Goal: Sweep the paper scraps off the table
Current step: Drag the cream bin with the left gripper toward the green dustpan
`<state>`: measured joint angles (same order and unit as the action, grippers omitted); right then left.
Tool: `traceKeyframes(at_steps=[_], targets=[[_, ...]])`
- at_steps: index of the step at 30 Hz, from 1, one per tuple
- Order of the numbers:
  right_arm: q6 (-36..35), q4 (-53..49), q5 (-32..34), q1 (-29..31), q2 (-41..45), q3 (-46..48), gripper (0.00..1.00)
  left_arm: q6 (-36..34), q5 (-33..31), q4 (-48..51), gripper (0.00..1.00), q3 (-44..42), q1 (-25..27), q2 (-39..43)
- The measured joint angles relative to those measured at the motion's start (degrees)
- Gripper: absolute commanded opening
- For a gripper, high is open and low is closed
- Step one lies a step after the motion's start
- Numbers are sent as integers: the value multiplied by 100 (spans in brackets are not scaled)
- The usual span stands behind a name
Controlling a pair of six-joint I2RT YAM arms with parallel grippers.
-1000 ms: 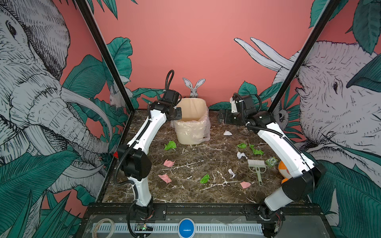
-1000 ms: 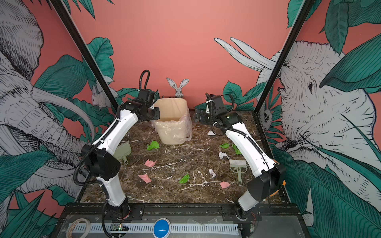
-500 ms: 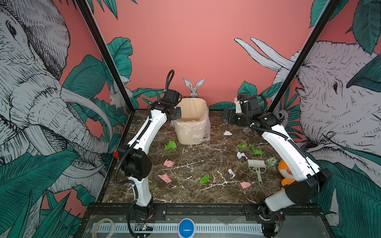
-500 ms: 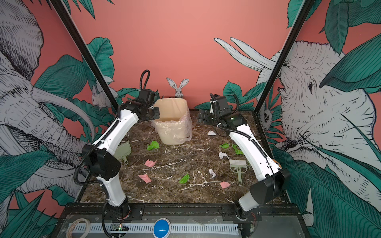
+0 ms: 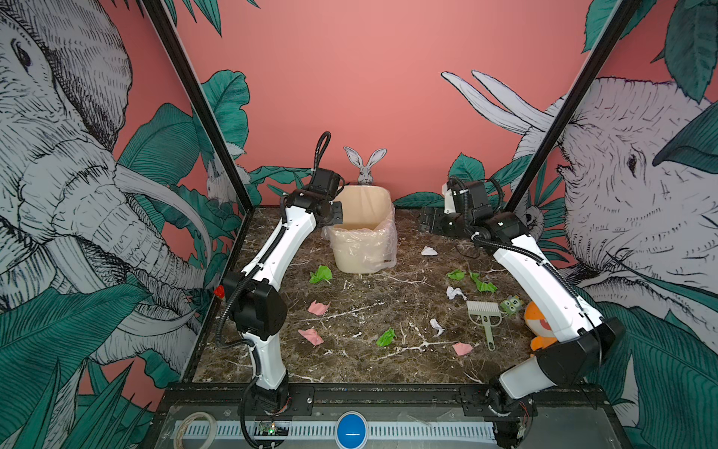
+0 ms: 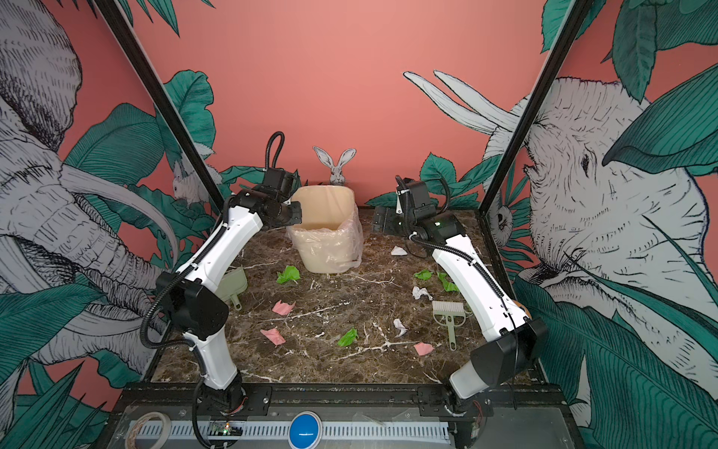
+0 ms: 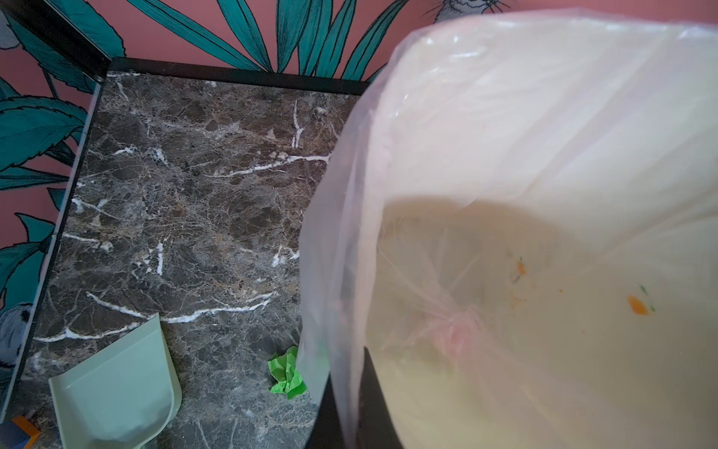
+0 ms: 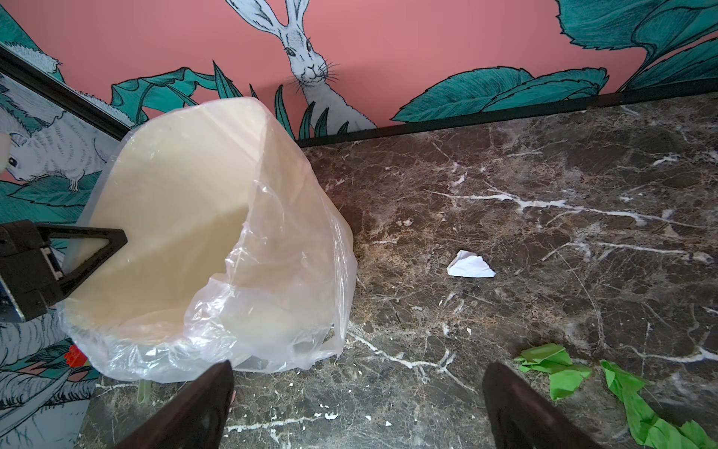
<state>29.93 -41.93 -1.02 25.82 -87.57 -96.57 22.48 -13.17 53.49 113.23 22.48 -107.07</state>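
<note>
While the left fingers (image 8: 118, 236) pinched the rim of the cream plastic bin (image 5: 361, 241) lined with a clear bag near the far edge of the dark brown marble-look table (image 5: 349, 369), the right fingers (image 8: 194, 412) hung spread near it; wrinkled green, pink and white paper scraps (image 5: 320, 274) lay scattered across the table's middle.

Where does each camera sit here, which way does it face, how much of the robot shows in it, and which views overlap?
Top views: high at the front, looking down and back over the table; both arms whole.
Left wrist: above the lined bin, looking into it; only the left gripper's dark tip shows.
Right wrist: high over the table, facing the back wall; the right gripper, open, plus the left gripper at the bin's rim.
Shared: all show the bin; left wrist and a top view show the dustpan.
</note>
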Motion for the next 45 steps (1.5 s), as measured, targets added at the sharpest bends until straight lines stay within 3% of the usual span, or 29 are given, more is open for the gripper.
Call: traceKeyframes(at_steps=[15, 31, 45], targets=[[-7, -2, 17, 0, 0, 0, 99, 83, -876, -278, 0, -42, -101, 2], [-7, -66, -26, 0, -2, -2, 99, 452, -1215, -614, 0, -1224, -1047, 793], [0, -66, -114, 0, -2, -2, 99, 481, -1305, -651, 2, -1451, -1255, 960]])
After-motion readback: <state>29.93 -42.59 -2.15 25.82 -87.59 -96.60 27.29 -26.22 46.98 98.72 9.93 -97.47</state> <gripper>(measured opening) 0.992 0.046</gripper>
